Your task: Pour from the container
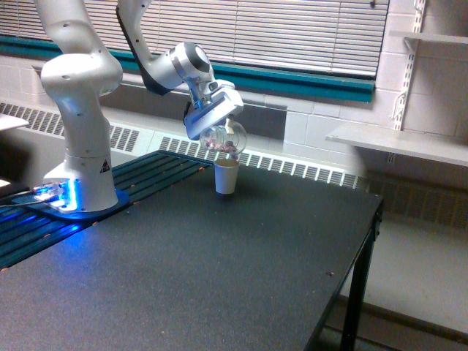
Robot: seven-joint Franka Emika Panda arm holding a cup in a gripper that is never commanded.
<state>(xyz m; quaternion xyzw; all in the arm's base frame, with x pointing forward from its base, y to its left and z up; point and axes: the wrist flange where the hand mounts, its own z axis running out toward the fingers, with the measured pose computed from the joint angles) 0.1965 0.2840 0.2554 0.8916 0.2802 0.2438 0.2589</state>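
In the exterior view the container [224, 139], a small clear rounded cup with reddish-brown bits inside, hangs tilted in the air. My gripper [213, 121] is shut on it from the upper left. The container's low end sits just above the rim of a white paper cup [226, 177], which stands upright on the black table [219, 270] near its far edge. The bits lie gathered in the lower part of the container. I cannot tell whether any are falling.
My arm's white base [80, 146] stands at the exterior view's left on a blue-lit mount. The table's right edge [365, 248] drops to the floor. A radiator grille [292, 167] and blinds run behind. A shelf [402, 142] juts out at the right.
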